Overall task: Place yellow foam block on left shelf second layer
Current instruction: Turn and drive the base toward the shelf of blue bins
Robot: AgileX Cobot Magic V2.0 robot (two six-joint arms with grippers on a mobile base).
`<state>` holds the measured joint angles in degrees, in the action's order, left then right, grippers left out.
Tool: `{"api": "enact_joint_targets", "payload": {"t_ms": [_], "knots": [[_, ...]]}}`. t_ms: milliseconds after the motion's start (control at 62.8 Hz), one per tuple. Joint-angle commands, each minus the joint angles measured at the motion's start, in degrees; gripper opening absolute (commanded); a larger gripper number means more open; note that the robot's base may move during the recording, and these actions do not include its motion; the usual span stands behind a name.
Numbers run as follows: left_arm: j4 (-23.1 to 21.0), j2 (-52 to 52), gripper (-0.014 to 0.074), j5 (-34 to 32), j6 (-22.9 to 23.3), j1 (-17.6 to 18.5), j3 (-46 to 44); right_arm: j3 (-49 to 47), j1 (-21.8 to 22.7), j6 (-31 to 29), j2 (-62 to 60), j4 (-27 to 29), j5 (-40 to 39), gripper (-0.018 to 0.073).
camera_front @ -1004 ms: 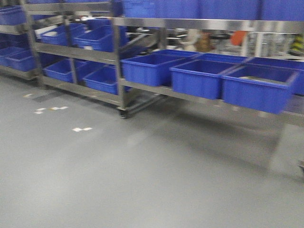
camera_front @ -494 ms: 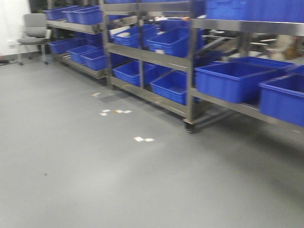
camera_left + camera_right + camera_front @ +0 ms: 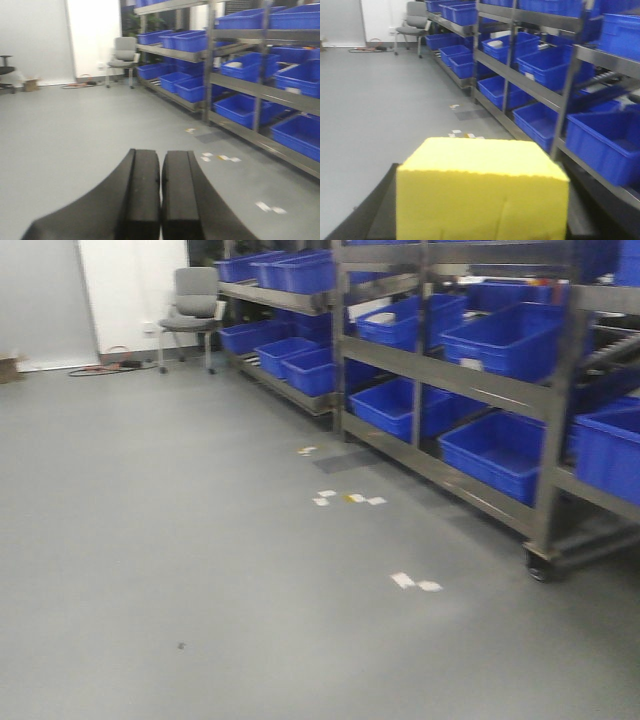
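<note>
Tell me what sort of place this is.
Probably a warehouse or stockroom: long metal shelving racks loaded with rows of blue plastic bins, a bare grey floor, and an office chair by the far wall.

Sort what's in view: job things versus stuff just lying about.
Job: yellow foam block; shelving rack.
Lying about: office chair; paper scraps on the floor; blue bins; cables by the wall.
</note>
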<state>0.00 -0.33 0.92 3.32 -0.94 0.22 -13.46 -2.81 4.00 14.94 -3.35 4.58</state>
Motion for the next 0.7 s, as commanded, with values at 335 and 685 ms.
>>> {"api": "enact_joint_targets", "payload": {"t_ms": [335,685], "knots": [[-0.3,-1.0,0.0124,-4.6,0.2,0.3,1.5,-1.7,0.3,-0.4,0.5,0.0,-5.2,0.0484],[-0.3,-1.0,0.0124,-4.6,0.2,0.3,1.5,-1.7,0.3,-0.4,0.5,0.0,-5.3,0.0484]]}}
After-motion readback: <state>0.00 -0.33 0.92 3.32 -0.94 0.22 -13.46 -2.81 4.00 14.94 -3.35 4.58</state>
